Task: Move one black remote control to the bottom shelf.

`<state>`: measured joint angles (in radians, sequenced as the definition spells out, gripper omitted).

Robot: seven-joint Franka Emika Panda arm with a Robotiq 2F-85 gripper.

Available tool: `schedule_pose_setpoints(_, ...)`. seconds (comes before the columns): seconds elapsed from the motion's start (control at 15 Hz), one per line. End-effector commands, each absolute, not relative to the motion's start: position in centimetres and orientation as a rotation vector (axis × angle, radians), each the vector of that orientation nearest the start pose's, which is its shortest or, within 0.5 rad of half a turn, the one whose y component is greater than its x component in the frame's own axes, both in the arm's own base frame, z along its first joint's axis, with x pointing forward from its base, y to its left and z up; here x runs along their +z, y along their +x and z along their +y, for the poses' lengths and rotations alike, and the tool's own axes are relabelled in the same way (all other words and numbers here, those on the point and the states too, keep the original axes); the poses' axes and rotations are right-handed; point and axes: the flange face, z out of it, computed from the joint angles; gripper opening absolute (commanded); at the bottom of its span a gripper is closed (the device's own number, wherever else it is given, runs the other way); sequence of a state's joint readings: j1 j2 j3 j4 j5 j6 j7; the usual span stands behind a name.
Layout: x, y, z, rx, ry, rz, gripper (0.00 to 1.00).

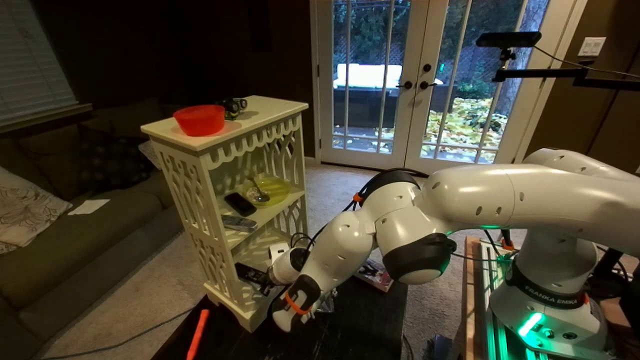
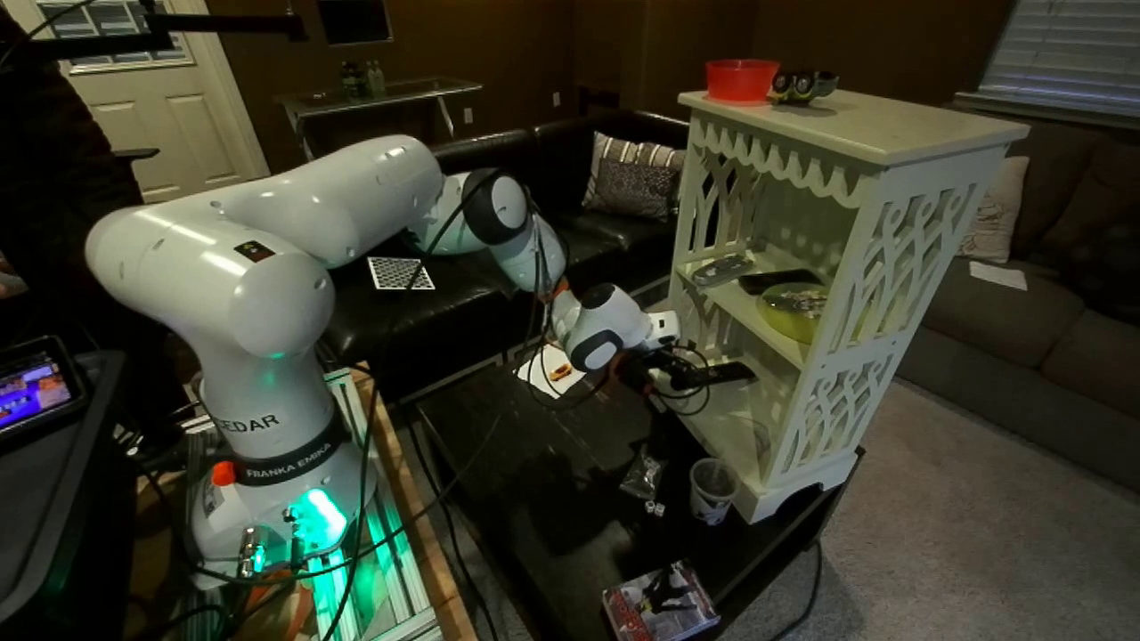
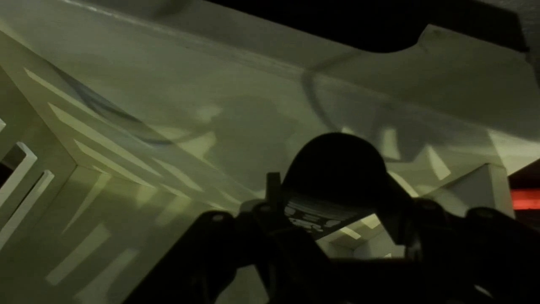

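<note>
Nearest in an exterior view, a book (image 2: pixel 661 607) lies on the dark surface (image 2: pixel 525 481); behind it a clear cup (image 2: pixel 712 494) stands just beside the cream-white rack (image 2: pixel 908 125). Farther in, the hand (image 3: pixel 334 202) opens beside the black remote (image 2: pixel 730 375), which is inside the rack's lowest compartment, over the bottom shelf (image 2: pixel 735 427); I cannot tell whether they touch. Farther still, a black sofa (image 2: pixel 614 258) holds a patterned pillow (image 2: pixel 631 185).
</note>
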<state>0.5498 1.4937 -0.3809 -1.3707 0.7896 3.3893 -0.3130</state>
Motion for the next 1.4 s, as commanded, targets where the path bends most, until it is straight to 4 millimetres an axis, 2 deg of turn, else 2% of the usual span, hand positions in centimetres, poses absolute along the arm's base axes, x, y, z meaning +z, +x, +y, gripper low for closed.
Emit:
schedule_pose_setpoints(0.0,-6.0,65.2,9.0,-1.050,-3.225,-0.104,0.87)
schedule_pose_setpoints(0.13,-6.0,65.2,8.3,-1.044,-3.228,-0.035,0.99)
schedule_pose_setpoints(0.4,-5.9,64.6,7.0,-1.056,-3.224,0.164,1.00)
schedule_pose_setpoints(0.53,-5.5,63.3,6.9,-0.982,-3.216,0.239,1.00)
schedule_pose_setpoints(0.93,0.3,59.7,13.9,-0.950,-2.961,0.119,1.00)
schedule_pose_setpoints(1.13,2.1,56.9,14.0,-0.834,-2.981,0.151,1.00)
schedule_pose_setpoints(1.33,3.7,53.3,12.0,-0.684,-3.073,0.240,1.00)
